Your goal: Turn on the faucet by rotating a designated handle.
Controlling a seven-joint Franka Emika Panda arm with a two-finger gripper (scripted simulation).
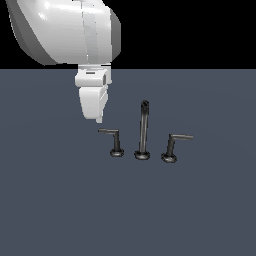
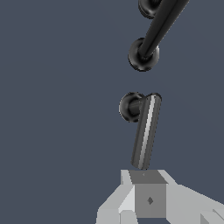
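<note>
Faucet (image 1: 142, 132) stands mid-tabletop (image 1: 200, 210); handle (image 1: 113, 140) at 9 o'clock of the spout (image 1: 143, 127), arm pointing 9 o'clock. Gripper (image 1: 99, 119) hovers just off the arm's tip, not touching. Cannot tell whether its jaws are apart or together.

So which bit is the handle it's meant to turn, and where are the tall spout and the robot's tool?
handle (image 1: 108, 131): exterior view, on its thin horizontal arm.
spout (image 1: 143, 127): exterior view, mid-shaft of the upright tube.
tool (image 1: 98, 119): exterior view, at its lower tip.
</note>
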